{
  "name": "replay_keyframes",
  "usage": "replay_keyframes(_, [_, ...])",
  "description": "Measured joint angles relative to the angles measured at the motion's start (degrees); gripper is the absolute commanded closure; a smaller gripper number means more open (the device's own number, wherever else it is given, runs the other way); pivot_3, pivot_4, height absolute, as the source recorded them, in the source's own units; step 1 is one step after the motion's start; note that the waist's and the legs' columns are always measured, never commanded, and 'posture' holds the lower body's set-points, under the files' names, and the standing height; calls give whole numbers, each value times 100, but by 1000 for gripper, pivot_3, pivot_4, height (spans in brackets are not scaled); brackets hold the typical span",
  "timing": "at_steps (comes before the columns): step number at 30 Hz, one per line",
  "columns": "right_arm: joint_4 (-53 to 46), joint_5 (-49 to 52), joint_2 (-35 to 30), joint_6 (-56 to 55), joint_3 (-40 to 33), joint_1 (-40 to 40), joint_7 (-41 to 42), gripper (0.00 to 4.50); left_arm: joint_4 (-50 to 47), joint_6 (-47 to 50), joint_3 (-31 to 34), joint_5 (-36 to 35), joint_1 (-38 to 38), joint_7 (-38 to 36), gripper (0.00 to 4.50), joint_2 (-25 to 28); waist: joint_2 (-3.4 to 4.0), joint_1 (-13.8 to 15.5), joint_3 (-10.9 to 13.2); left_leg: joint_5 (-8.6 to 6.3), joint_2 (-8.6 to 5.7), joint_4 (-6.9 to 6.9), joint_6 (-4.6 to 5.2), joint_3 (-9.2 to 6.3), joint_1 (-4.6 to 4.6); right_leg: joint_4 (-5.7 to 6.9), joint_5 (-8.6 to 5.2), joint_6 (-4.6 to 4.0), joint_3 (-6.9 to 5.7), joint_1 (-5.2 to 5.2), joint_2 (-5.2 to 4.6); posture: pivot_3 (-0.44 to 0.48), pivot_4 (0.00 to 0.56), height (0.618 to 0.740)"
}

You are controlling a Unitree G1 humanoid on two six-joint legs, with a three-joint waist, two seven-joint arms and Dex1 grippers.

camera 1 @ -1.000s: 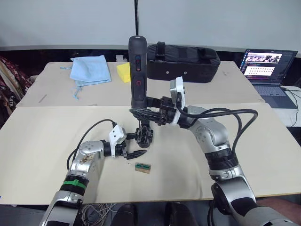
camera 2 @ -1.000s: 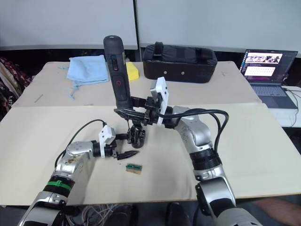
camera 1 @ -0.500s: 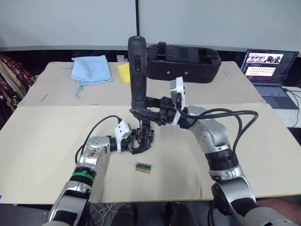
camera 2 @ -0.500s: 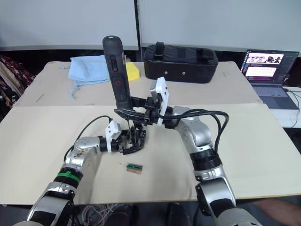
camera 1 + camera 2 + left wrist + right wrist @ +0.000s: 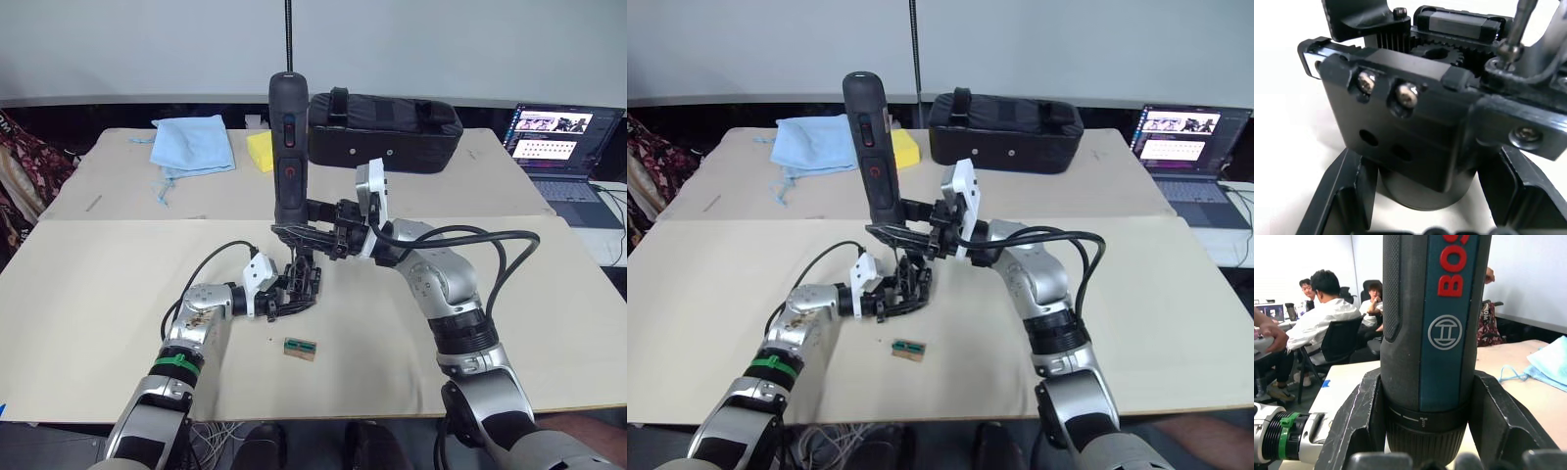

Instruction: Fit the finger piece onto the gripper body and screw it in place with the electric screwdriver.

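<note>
The right gripper [image 5: 312,233] has its fingers clamped around the lower barrel of the electric screwdriver [image 5: 287,147], which stands upright with its thin bit pointing down onto the top of the gripper body [image 5: 302,282] near the middle of the surface [image 5: 88,294]. In the left wrist view the bit meets a screw head on the block's upper edge, so the driving step looks to be in hand. The left gripper [image 5: 284,300] reaches in from the side, its fingers [image 5: 1339,196] spread wide to either side of the round base of the gripper body; whether they actually press on it I cannot tell, though they seem placed to steady it. The finger piece [image 5: 297,304] appears as a dark shape at the top of the body, by the bit, seemingly already fitted, but it blurs into the black parts around it. Two silver screws sit seated on the block's near face. What seems left is finishing this screw and any others. A small green-topped block [image 5: 299,349] lies near, apart from the work.
</note>
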Motion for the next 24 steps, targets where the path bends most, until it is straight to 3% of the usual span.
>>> replay_keyframes(24, [-193, -130, 63, -308, 83, 333, -172, 2578, -175, 6, -46, 175, 65, 136, 2144, 5, -1, 12, -4, 0, 1, 0, 0, 0, 8, 0, -6, 10, 0, 7, 1, 0, 150, 740])
